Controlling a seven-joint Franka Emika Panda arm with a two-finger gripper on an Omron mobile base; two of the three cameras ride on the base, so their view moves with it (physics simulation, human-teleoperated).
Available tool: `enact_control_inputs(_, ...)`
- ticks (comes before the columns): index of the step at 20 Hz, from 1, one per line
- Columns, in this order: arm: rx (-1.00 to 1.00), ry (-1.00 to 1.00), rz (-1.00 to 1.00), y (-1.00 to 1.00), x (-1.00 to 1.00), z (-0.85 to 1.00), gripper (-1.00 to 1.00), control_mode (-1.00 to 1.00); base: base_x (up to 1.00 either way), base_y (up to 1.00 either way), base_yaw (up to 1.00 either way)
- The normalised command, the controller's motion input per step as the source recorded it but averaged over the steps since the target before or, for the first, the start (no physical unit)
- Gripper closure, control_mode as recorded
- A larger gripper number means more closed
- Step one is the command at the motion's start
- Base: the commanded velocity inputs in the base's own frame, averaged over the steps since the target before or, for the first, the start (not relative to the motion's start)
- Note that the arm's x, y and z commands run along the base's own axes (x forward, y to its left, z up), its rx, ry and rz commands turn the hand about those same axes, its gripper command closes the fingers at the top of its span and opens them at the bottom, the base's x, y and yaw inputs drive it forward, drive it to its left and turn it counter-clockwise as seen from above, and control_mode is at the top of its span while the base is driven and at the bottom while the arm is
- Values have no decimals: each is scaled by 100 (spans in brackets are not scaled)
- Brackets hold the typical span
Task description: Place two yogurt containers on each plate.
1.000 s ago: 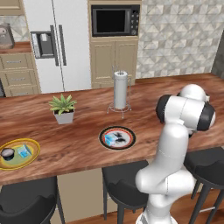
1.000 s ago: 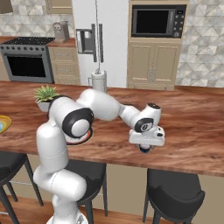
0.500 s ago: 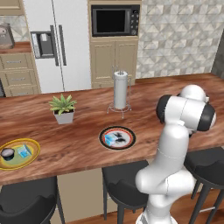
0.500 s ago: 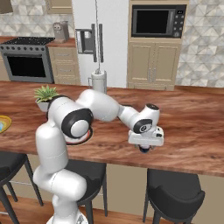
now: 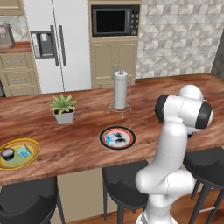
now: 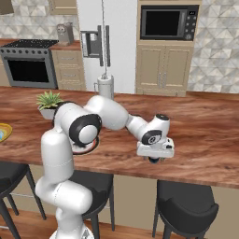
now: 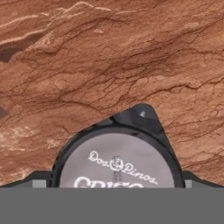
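A round dark yogurt container (image 7: 117,162) with a whitish printed top stands on the wooden counter right below my gripper (image 7: 114,182). The gripper is open, with one dark fingertip (image 7: 38,178) on each side of the cup. In the right base view my gripper (image 6: 156,158) hangs low over the counter's front edge, with the dark cup (image 6: 154,161) just under it. The white dark-rimmed plate (image 5: 127,131) holds one light blue yogurt container (image 5: 112,139). On the yellow-rimmed plate (image 5: 30,158) at far left sit a dark round cup (image 5: 7,153) and a light blue cup (image 5: 23,152).
A potted green plant (image 5: 63,108) and a paper towel holder (image 5: 120,91) stand further back on the counter. Black stools (image 6: 186,205) line the counter's near side. The fridge, the oven cabinet and the microwave are beyond the counter.
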Motion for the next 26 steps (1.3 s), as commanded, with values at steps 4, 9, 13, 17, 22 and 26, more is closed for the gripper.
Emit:
enact_control_inputs(4,0,0,0,1,2,-5,-100,-100,0,0,0)
enact_control_inputs(9,0,0,0,0,0,0,100,-100,0,0,0)
enact_control_inputs(13,0,0,0,0,0,0,100,-100,0,0,0)
enact_control_inputs(17,0,0,0,0,0,2,100,-100,0,0,0)
enact_control_inputs(22,0,-8,6,3,-11,48,100,-100,0,0,0)
enact_control_inputs(26,0,-12,18,40,-43,72,100,-100,0,0,0)
